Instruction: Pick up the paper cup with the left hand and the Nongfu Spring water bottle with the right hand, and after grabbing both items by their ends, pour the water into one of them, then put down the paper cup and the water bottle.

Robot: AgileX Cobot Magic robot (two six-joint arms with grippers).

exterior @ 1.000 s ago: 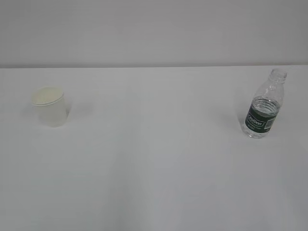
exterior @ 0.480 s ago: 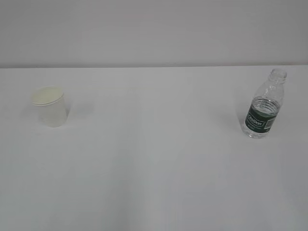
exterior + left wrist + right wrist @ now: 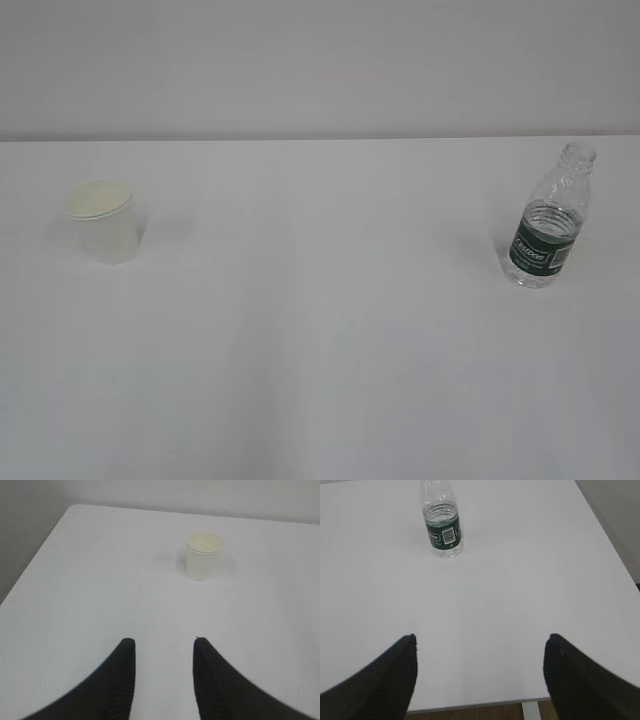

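The paper cup [image 3: 103,221] stands upright on the left of the white table [image 3: 320,330]; the left wrist view shows this cream cup [image 3: 204,556] well ahead of my left gripper [image 3: 164,641], whose black jaws are open with nothing between them. On the right stands the Nongfu Spring water bottle [image 3: 548,218], clear, capless, with a dark green label and water in its lower part. In the right wrist view the bottle [image 3: 441,521] is far ahead and to the left of my right gripper [image 3: 480,639], which is open wide and empty. Neither arm appears in the exterior view.
A plain grey wall [image 3: 320,65] runs behind the table's far edge. The table's left edge [image 3: 35,555] shows in the left wrist view. Its near edge [image 3: 470,704] and right edge [image 3: 612,545] show in the right wrist view, with floor below.
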